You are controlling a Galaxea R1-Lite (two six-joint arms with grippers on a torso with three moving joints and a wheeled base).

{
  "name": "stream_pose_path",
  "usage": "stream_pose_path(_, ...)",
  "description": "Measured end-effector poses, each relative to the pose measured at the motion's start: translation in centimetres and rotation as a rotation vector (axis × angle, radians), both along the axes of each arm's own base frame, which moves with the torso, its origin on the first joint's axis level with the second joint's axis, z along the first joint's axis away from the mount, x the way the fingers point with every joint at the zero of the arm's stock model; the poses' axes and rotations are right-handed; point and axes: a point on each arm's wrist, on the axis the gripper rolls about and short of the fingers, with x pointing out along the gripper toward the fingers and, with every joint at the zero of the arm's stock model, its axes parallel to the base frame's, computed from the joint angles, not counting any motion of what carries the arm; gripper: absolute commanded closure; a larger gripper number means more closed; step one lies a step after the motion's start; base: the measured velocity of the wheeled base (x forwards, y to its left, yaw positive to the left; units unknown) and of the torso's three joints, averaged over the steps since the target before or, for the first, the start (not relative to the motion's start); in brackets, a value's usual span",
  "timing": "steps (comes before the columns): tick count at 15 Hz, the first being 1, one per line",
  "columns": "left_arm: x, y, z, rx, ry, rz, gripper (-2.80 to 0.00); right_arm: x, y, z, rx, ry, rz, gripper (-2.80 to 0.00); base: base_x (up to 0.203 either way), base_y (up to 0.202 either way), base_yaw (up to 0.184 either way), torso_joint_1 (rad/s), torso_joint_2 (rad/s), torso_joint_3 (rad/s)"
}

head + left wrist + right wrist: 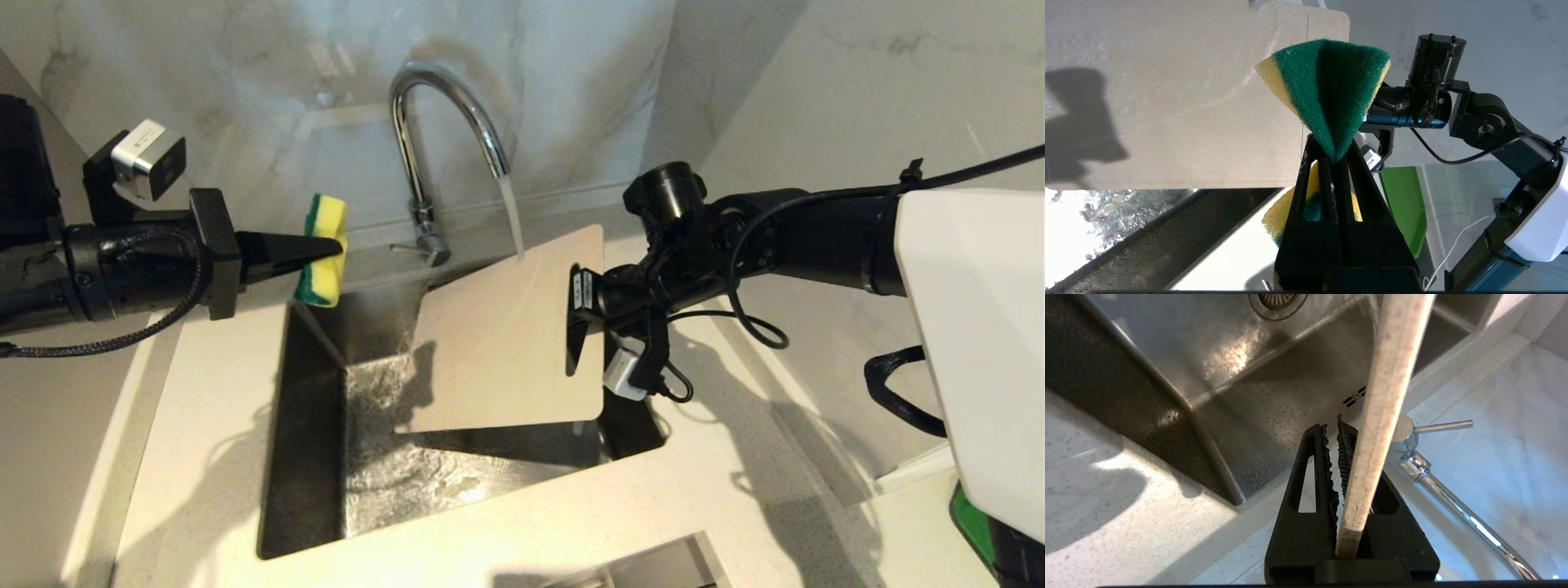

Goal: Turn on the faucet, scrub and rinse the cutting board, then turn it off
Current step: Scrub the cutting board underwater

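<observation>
2 hands: left hand (331, 247) pinching 1 sponge (323, 261); right hand (576, 314) clamping 1 cutting board (498, 335) under 1 running faucet (433, 122).

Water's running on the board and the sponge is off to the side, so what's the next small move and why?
Probably bring the left claw and its pinched sponge across onto the cutting board to scrub. The faucet already pours onto the board's upper edge, the right claw holds the board tilted over the sink, and the sponge hangs clear of it.
</observation>
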Motion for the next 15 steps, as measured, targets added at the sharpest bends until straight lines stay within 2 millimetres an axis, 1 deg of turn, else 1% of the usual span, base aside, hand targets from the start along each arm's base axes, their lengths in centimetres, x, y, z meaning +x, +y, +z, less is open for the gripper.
stream_pose_path(3, 0.1, 0.0, -0.1, 0.002, 0.004, 0.0, 0.0, -0.8, 1.0, 0.4, 0.01, 0.006, 0.02, 0.0, 0.0, 0.0, 0.0, 0.0, 0.0, 0.0)
stream_pose_path(6, 0.3, -0.1, -0.3, 0.004, 0.011, -0.002, 0.0, -2.1, 1.8, 1.1, 0.013, 0.015, 0.045, 0.0, 0.0, 0.0, 0.0, 0.0, 0.0, 0.0)
stream_pose_path(12, 0.1, -0.7, -1.0, 0.011, 0.031, -0.028, 0.0, -5.0, 2.0, 3.3, 0.014, 0.004, 0.074, 0.0, 0.0, 0.0, 0.0, 0.0, 0.0, 0.0)
stream_pose_path(13, 0.2, -0.8, -1.3, 0.014, 0.039, -0.029, 0.0, -5.6, 1.9, 3.7, 0.02, 0.006, 0.074, 0.0, 0.0, 0.0, 0.0, 0.0, 0.0, 0.0)
stream_pose_path(15, 0.5, -0.9, -1.3, 0.008, 0.01, -0.029, 0.0, -6.6, 1.8, 4.2, 0.024, 0.016, 0.077, 0.0, 0.0, 0.0, 0.0, 0.0, 0.0, 0.0)
